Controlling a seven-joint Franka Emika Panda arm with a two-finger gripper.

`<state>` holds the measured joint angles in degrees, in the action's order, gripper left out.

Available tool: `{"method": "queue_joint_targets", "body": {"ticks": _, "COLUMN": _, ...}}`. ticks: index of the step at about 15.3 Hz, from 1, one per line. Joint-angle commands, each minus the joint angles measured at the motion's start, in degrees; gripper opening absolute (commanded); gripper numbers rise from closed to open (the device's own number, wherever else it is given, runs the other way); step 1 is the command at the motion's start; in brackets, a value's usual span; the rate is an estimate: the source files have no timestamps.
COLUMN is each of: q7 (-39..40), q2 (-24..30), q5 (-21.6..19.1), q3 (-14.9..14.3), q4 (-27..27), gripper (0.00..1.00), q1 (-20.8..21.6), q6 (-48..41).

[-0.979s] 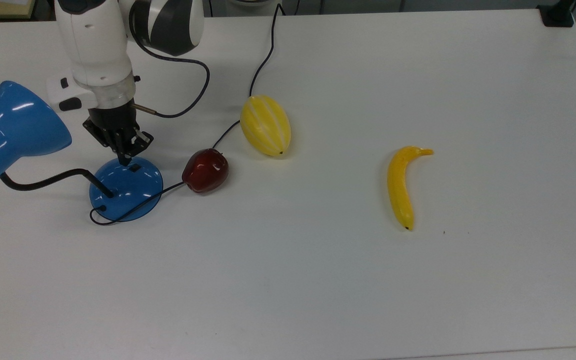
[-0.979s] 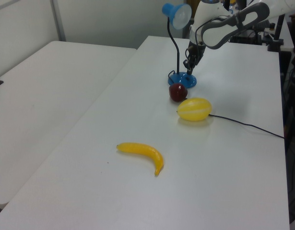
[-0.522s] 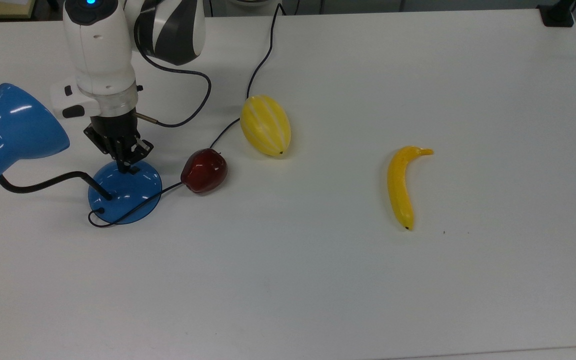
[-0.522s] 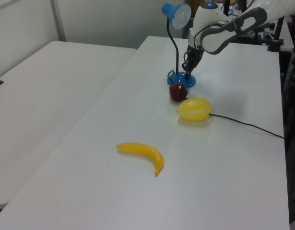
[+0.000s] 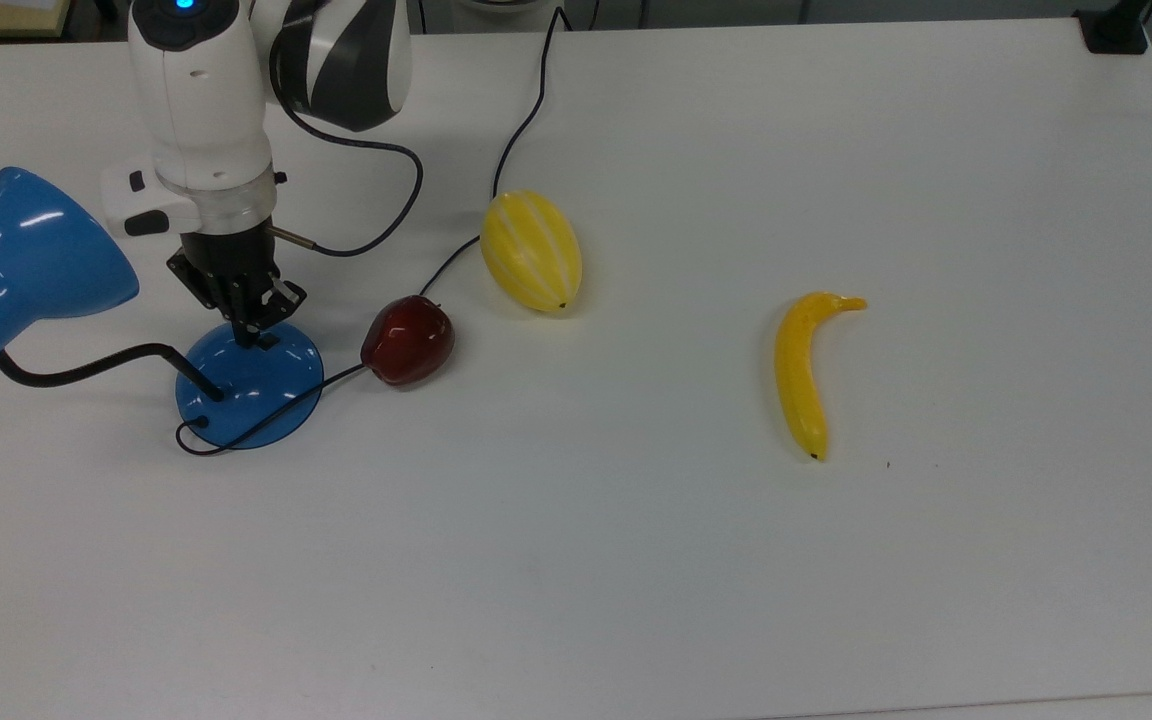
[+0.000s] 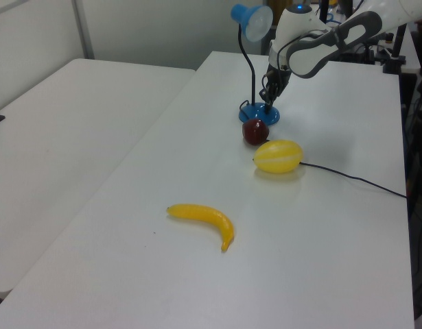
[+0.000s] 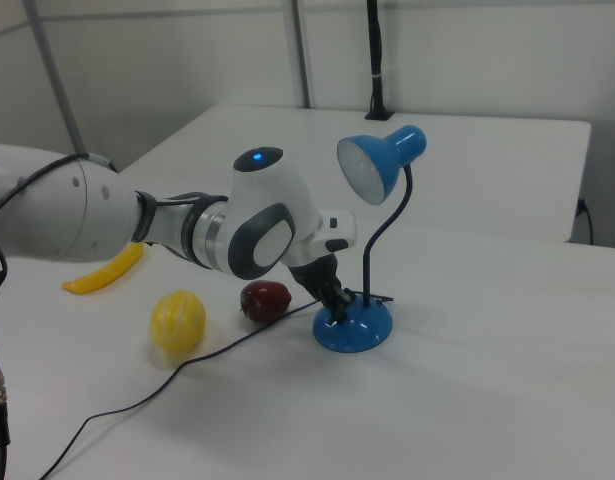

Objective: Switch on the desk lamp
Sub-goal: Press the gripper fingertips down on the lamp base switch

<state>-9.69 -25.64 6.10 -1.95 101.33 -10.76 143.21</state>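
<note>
The desk lamp has a glossy blue cone shade (image 5: 31, 255), a black gooseneck (image 5: 86, 365) and a round blue base (image 5: 249, 388) at the top view's left. My gripper (image 5: 258, 335) points down with its fingers shut together, its tip pressing on the base's upper edge, where it covers the small black switch. The shade (image 7: 379, 160) shows no glow in the right view, where my gripper (image 7: 336, 312) touches the base (image 7: 353, 328). A thin black cord (image 5: 526, 110) runs from the base toward the table's far edge. In the left view my gripper (image 6: 268, 107) meets the base (image 6: 259, 114).
A dark red apple (image 5: 408, 340) lies just right of the base in the top view, touching the cord. A yellow striped melon (image 5: 531, 250) sits beyond it and a banana (image 5: 804, 370) lies further right. The white table (image 5: 636, 550) is bare in front.
My gripper came down and slightly forward onto the base over the switch, and the base shifted a little to the top view's left. Over the last half second nothing moved.
</note>
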Motion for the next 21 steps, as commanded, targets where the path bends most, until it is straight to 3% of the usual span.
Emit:
{"method": "queue_joint_targets", "body": {"ticks": 1, "q7": -2.09, "q2": 2.08, "q5": 1.11, "q3": -0.25, "q4": 1.41, "gripper": 0.00, "q1": 1.09, "q6": 1.11}}
{"method": "queue_joint_targets", "body": {"ticks": 21, "q7": -3.14, "q2": -2.74, "q5": 2.60, "q3": -0.25, "q4": 0.71, "gripper": 0.00, "q1": 1.45, "q6": 4.08}}
